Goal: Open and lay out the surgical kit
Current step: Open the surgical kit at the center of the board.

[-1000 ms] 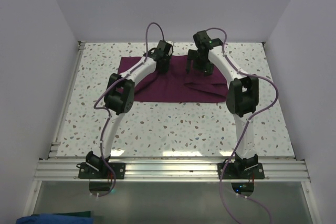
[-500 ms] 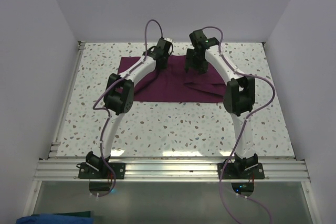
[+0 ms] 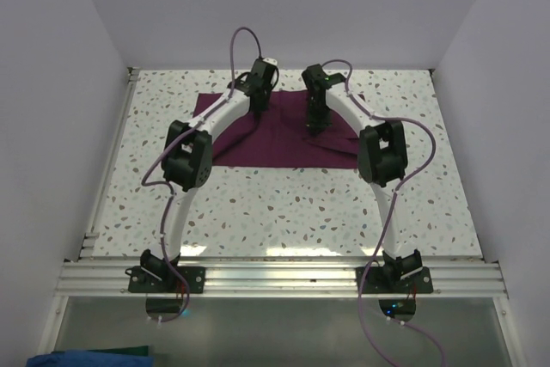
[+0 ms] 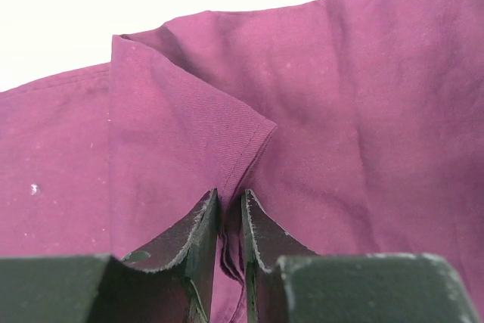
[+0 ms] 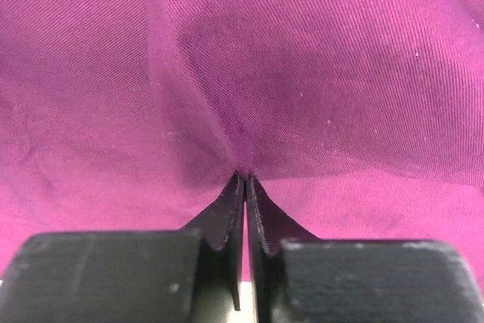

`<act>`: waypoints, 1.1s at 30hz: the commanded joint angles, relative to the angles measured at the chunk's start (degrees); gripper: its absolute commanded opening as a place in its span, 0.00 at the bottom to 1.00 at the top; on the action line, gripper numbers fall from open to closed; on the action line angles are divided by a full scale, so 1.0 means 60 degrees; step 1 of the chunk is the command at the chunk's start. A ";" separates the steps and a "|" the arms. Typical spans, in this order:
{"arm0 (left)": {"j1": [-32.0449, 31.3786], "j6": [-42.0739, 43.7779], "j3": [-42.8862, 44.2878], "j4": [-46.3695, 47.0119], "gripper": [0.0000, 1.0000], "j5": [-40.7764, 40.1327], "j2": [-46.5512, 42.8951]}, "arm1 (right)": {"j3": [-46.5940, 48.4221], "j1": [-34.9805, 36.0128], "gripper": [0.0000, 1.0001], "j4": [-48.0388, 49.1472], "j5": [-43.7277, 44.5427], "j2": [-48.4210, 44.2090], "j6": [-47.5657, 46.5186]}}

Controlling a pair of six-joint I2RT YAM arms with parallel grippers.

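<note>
The surgical kit shows only as its plum cloth wrap, lying mostly flat and creased at the far middle of the table. Whatever it holds is hidden. My left gripper is raised a little above the cloth's far left part. In the left wrist view it is shut on a raised, hemmed fold of the wrap. My right gripper is down on the cloth's right half. In the right wrist view it is shut on a small pinch of the fabric, which puckers toward its tips.
The speckled table is walled in white on three sides. A metal rail runs along its left edge, and an aluminium beam carries both arm bases at the near edge. Purple cables loop above both wrists.
My right gripper has come down and left onto the cloth and shut on a pinch of it. The left gripper has closed further on its fold and shifted slightly left.
</note>
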 commanded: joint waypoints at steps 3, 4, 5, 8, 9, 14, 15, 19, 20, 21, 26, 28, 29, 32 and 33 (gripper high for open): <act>0.0172 0.0034 -0.0094 -0.0084 0.22 -0.0097 -0.0808 | -0.0011 -0.0019 0.00 0.0126 0.0439 -0.0287 -0.0082; 0.0230 0.0033 -0.0152 -0.0084 0.22 -0.0083 -0.0867 | -0.0098 -0.0019 0.00 0.0126 0.0454 -0.0346 -0.0097; 0.0245 0.0019 -0.0167 -0.0084 0.22 -0.0053 -0.0882 | -0.0157 -0.0019 0.00 0.0184 0.0484 -0.0405 -0.0112; 0.0319 0.0019 -0.0197 -0.0157 0.21 -0.0053 -0.0970 | -0.0158 -0.0019 0.00 0.0156 0.0528 -0.0624 -0.0170; 0.0333 0.0019 -0.0197 -0.0172 0.20 -0.0039 -0.1014 | -0.0100 -0.0004 0.00 0.0126 0.0542 -0.0755 -0.0170; 0.0450 0.0165 -0.0255 -0.0275 0.18 -0.0126 -0.1597 | 0.0457 -0.0004 0.00 -0.0108 0.0835 -0.1327 -0.0331; 0.0480 0.0194 -0.0284 -0.0246 0.18 -0.0155 -0.1730 | 0.0516 -0.0019 0.00 -0.0137 0.0908 -0.1444 -0.0419; 0.0655 0.0384 -0.0854 -0.0099 0.18 -0.0287 -0.2608 | 0.0619 -0.0019 0.00 -0.0269 0.1332 -0.2161 -0.0653; 0.0685 0.0428 -0.0972 -0.0056 0.17 -0.0360 -0.2770 | 0.0575 -0.0048 0.00 -0.0313 0.1507 -0.2279 -0.0697; 0.0685 0.0530 -0.1147 0.0017 0.15 -0.0375 -0.2931 | 0.0517 -0.0048 0.00 -0.0342 0.1596 -0.2411 -0.0770; 0.0948 0.0839 -0.2378 0.0281 0.06 -0.0624 -0.4088 | -0.0229 -0.0179 0.00 -0.0343 0.1992 -0.3332 -0.0800; 0.1065 0.0999 -0.3034 0.0384 0.00 -0.0639 -0.4455 | -0.0740 -0.0224 0.00 -0.0357 0.2182 -0.3670 -0.0742; 0.1066 0.1058 -0.3242 0.0471 0.00 -0.0857 -0.4819 | -0.0903 -0.0253 0.00 -0.0343 0.2256 -0.4034 -0.0742; 0.1080 0.1409 -0.4266 0.0865 0.00 -0.1238 -0.5626 | -0.1621 -0.0297 0.00 -0.0430 0.2622 -0.4592 -0.0713; 0.1080 0.1454 -0.4559 0.0984 0.00 -0.1298 -0.5875 | -0.1811 -0.0311 0.00 -0.0460 0.2724 -0.4972 -0.0669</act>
